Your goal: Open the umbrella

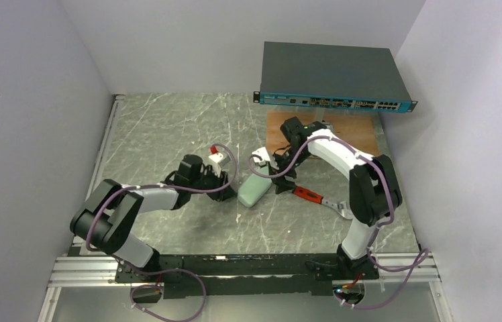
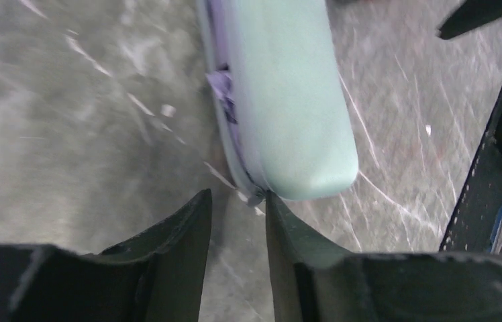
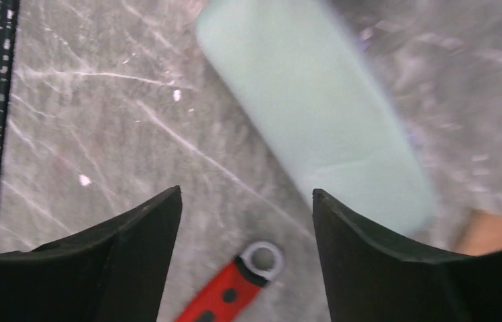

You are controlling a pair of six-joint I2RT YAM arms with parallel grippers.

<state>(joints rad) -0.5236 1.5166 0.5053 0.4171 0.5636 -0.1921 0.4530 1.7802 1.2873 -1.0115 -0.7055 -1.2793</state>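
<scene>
The umbrella (image 2: 222, 94) shows only as a crumpled tuft of lavender fabric poking from the seam of a smooth, mint-green oblong case (image 2: 288, 100). The case lies mid-bench between the two arms. The left arm lies low and folded, reaching rightward. The left claw (image 2: 237, 196) is narrowly apart and empty, with its tips at the case's rounded end. The right arm arches over, wrist bent down. The right claw (image 3: 245, 193) is wide apart, gripping nothing, above the grey veined bench (image 1: 168, 134) and a red-handled tool (image 3: 225, 292).
</scene>
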